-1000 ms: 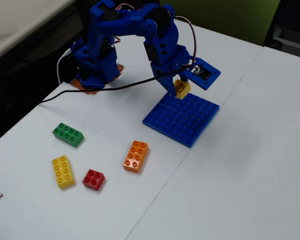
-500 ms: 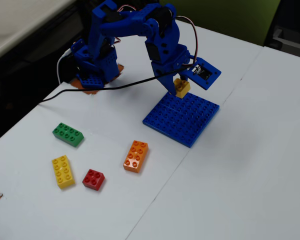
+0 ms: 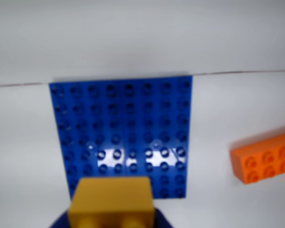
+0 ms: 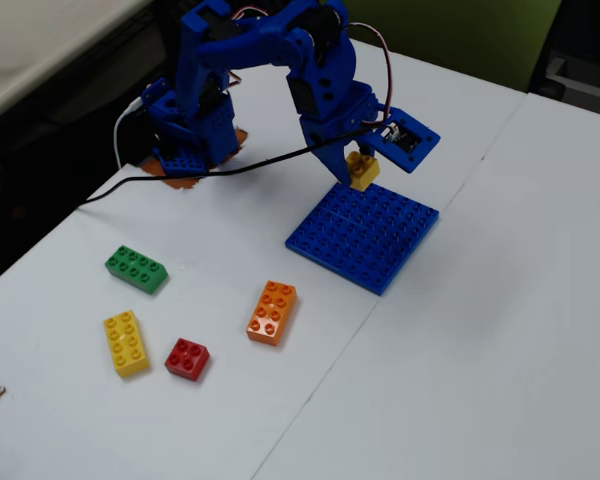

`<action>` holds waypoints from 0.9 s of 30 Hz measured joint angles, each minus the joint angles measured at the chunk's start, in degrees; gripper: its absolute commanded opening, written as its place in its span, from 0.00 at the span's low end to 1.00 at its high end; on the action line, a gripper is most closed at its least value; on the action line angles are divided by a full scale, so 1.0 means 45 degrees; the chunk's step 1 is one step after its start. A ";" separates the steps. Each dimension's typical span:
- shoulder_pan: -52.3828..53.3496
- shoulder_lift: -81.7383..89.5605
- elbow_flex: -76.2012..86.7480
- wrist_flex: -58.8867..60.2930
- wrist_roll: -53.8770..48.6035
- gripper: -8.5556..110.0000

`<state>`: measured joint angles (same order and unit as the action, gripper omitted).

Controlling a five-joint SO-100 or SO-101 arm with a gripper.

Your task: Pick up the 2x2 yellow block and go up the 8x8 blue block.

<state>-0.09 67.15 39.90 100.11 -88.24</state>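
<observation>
The 2x2 yellow block [image 3: 111, 202] is held in my gripper [image 3: 111, 213], close and blurred at the bottom of the wrist view. In the fixed view the gripper [image 4: 362, 170] is shut on the yellow block [image 4: 362, 172] and holds it just above the far edge of the 8x8 blue block [image 4: 365, 236]. The blue block [image 3: 123, 133] lies flat on the white table and fills the middle of the wrist view, past the yellow block.
An orange 2x4 brick [image 4: 272, 312] lies in front of the blue plate; it shows at the right of the wrist view [image 3: 266, 159]. A green brick [image 4: 136, 268], a long yellow brick [image 4: 126, 343] and a red brick [image 4: 187, 359] lie at the left. A black cable [image 4: 210, 170] runs from the gripper's camera.
</observation>
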 measured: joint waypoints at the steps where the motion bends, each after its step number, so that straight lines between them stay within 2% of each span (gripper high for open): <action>1: 0.0000 0.0000 0.0039 0.0000 0.0000 0.07; 27: 0.0000 0.0000 0.0195 0.0000 -0.0078 0.07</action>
<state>-0.09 67.15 40.78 100.11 -88.59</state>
